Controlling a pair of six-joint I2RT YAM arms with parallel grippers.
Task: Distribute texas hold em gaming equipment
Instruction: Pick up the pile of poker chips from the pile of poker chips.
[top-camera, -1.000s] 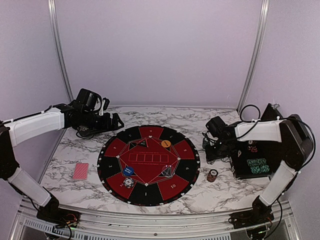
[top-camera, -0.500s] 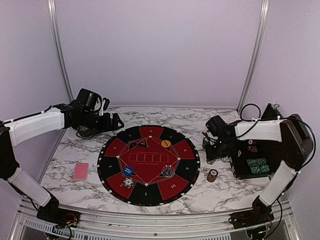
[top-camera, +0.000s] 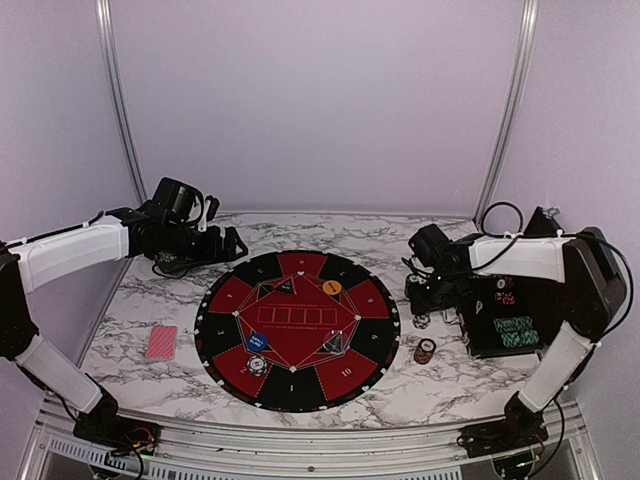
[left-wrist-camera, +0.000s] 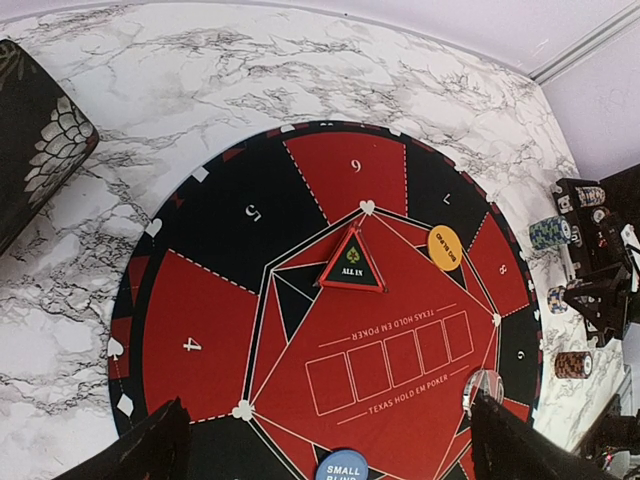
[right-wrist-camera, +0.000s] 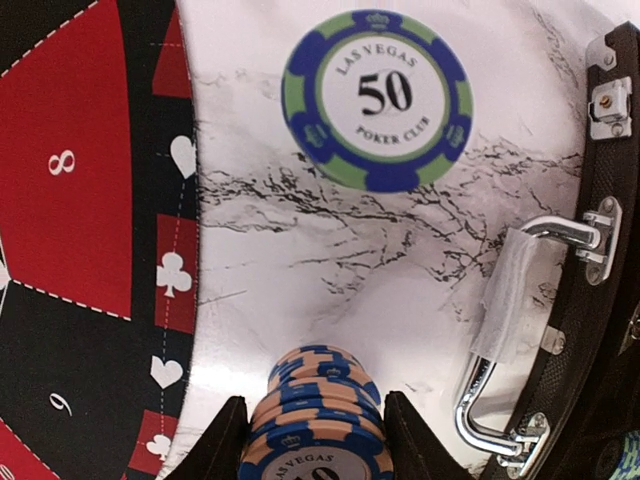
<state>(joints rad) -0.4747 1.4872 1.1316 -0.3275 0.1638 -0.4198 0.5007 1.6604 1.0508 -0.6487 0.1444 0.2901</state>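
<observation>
Green and blue stripes ring the top chip (right-wrist-camera: 378, 98) of a tall stack on the marble table (right-wrist-camera: 330, 260); "LAS VEGAS", "50" and "POKER CLUB" can be read on its white centre. At 6 o'clock of it in the right wrist view, an orange-and-blue chip stack (right-wrist-camera: 318, 425) is clamped between the fingers of the right gripper (right-wrist-camera: 315, 400) — "LAS VEGAS" is partly legible on the top chip. The case (right-wrist-camera: 610, 320) is seen at 3 o'clock and the mat (right-wrist-camera: 80, 200) at 9 o'clock, with its sectors numbered.

"TEXAS HOLD EM POKER" is printed at the mat's centre, "ALL IN" on a triangular marker (left-wrist-camera: 351, 262) and "SMALL" on the blue marker (left-wrist-camera: 342, 468). In the top view, the orange disc (left-wrist-camera: 445, 247) is set at the mat's 1 o'clock. The left gripper (top-camera: 225, 243) is held spread wide at the mat's 10 o'clock — the red-backed cards (top-camera: 160, 342) lie off the mat at 8 o'clock.
</observation>
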